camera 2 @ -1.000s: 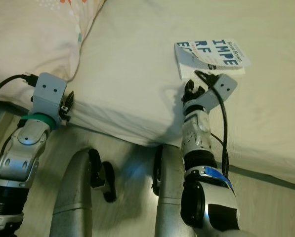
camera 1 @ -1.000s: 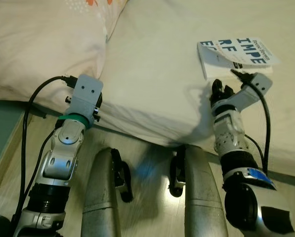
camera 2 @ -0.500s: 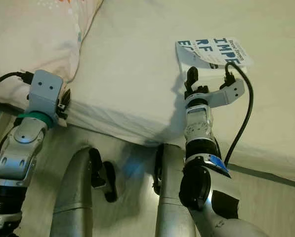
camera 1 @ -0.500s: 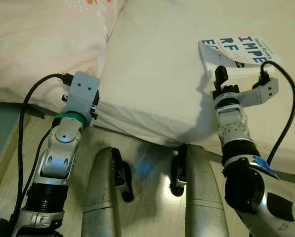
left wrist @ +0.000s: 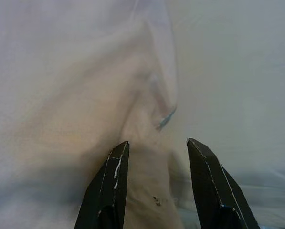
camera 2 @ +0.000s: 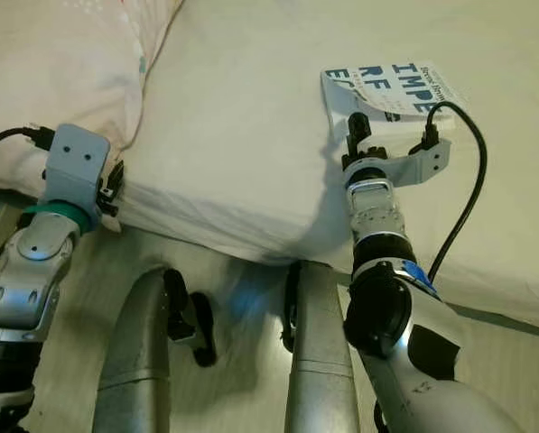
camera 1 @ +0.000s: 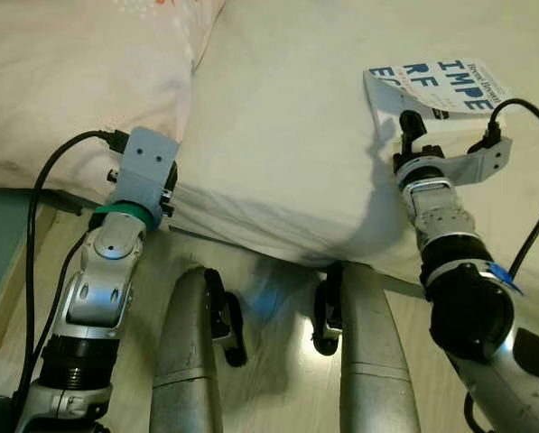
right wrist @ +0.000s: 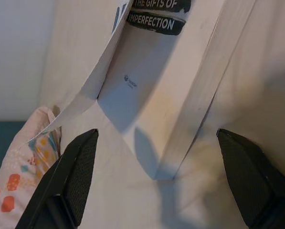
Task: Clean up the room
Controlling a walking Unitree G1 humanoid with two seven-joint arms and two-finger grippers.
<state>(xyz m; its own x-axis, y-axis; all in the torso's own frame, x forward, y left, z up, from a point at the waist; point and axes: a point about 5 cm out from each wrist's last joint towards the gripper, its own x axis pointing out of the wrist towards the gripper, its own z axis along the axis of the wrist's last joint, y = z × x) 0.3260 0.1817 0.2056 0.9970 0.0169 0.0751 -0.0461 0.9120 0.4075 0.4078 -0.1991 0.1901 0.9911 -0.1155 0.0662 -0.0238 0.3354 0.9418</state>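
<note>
My right gripper [right wrist: 156,181] spread wide, fingers straddling the near corner of the book [camera 1: 436,86] on the bed [camera 1: 287,108], left gripper [left wrist: 156,186] narrowly parted, apparently against the pillow [camera 1: 70,81]

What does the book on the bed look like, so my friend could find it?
Start at the big cream bed, with a flowery pillow on its left. The book lies on the right, just past the right gripper. It is a white paperback with big blue letters, its cover curling up.
</note>
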